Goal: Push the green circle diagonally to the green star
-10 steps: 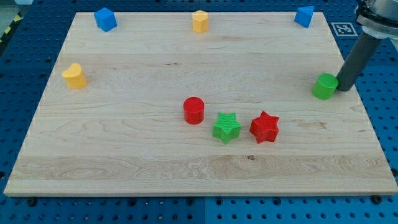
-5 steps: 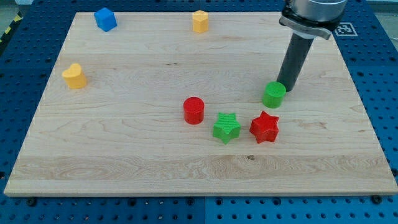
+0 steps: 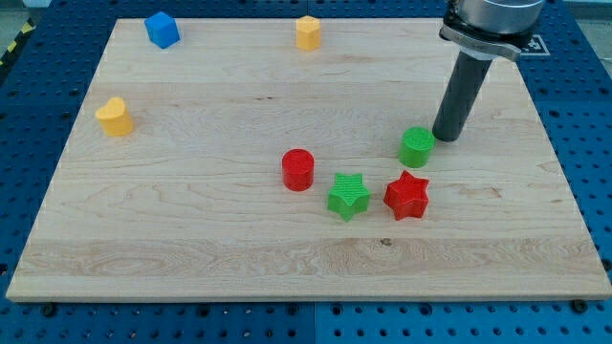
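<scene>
Just right of the green circle (image 3: 416,147) sits my tip (image 3: 447,138), up-right of the green star (image 3: 348,196); no claw shows

On the board I count seven blocks in view: two green, a circle (image 3: 417,147) and a star (image 3: 348,196); two red, a cylinder (image 3: 298,169) and a star (image 3: 406,195); two yellow (image 3: 114,117) (image 3: 307,32); one blue cube (image 3: 162,30).

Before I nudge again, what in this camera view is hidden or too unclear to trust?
- Contact between my tip and the green circle: the tip sits just to its upper right, but touching or a slight gap cannot be told.
- Board's top right corner: the rod and its collar cover it.
- Arm above the collar: cut off by the view's top edge.
- Yellow block at the view's top: too small to name its shape.
</scene>
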`<action>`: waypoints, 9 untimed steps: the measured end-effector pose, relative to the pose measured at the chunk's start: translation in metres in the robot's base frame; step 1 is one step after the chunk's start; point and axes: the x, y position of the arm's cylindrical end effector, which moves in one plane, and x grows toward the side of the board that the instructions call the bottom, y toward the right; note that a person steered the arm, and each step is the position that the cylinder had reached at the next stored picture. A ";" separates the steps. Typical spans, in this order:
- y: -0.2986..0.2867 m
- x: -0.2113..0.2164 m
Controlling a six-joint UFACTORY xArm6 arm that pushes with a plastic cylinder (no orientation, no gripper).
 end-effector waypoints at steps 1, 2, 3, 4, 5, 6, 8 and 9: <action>0.015 0.011; 0.008 0.028; 0.008 0.028; 0.005 0.028; -0.009 0.030; -0.026 0.031; -0.051 0.031; -0.051 0.031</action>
